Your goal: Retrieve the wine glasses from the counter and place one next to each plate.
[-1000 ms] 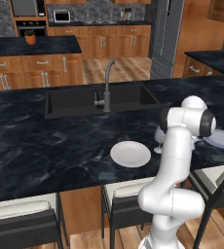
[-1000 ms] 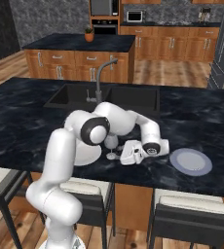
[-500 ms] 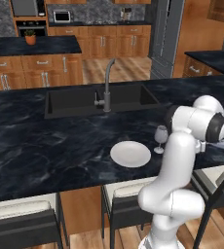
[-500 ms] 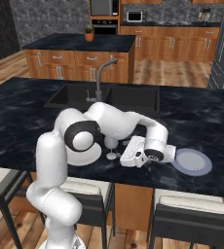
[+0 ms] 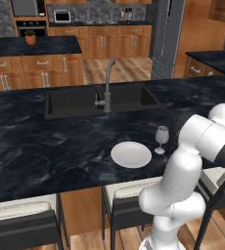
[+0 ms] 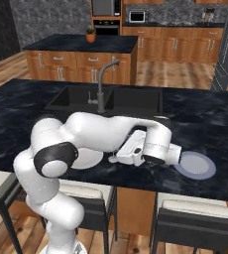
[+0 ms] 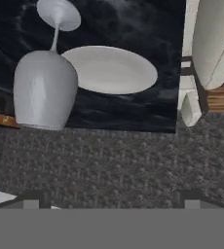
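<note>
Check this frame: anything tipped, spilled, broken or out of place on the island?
Nothing stands out. One wine glass stands upright beside the white plate on the black counter; the bluish plate lies flat further along, no glass visible beside it yet. No spill or damage visible.

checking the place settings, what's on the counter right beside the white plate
One wine glass stands upright just right of the white plate, apart from it. The arm covers part of that spot from the right base view.

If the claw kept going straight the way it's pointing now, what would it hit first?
Most likely the wine glass, which sits nearest in the hand view, with the white plate just behind it. Depth is hard to judge, so it could pass beside the glass.
</note>
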Motion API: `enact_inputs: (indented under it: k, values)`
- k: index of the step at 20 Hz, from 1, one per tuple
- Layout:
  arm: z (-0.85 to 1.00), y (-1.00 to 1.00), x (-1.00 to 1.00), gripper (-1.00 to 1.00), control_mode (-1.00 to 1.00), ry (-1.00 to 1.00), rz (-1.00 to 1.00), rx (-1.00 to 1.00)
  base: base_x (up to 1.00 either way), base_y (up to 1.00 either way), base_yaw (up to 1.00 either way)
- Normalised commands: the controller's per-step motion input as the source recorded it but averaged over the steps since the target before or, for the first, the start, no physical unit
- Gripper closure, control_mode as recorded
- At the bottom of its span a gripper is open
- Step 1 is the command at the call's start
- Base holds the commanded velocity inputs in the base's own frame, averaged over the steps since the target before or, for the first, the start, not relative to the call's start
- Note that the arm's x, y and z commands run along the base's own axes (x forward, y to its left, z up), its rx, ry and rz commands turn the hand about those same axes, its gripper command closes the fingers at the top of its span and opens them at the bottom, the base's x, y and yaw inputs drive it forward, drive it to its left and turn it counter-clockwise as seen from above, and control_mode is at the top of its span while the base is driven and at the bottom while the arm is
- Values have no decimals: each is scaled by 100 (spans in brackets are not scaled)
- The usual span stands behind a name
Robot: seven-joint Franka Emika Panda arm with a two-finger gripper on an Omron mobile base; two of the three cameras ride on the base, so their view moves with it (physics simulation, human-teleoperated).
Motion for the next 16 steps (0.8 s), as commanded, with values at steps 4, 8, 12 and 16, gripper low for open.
enact_inputs:
  k: [4, 8, 12, 16]
  values:
    - [79, 15, -69, -100, -100, 1, -2, 12, 0, 0, 0]
    - [60, 25, -49, -100, -100, 2, -5, 12, 0, 0, 0]
    - [43, 44, -38, -100, -100, 0, -7, 4, 0, 0, 0]
    - [38, 54, -20, -100, -100, -1, -11, -2, 0, 0, 0]
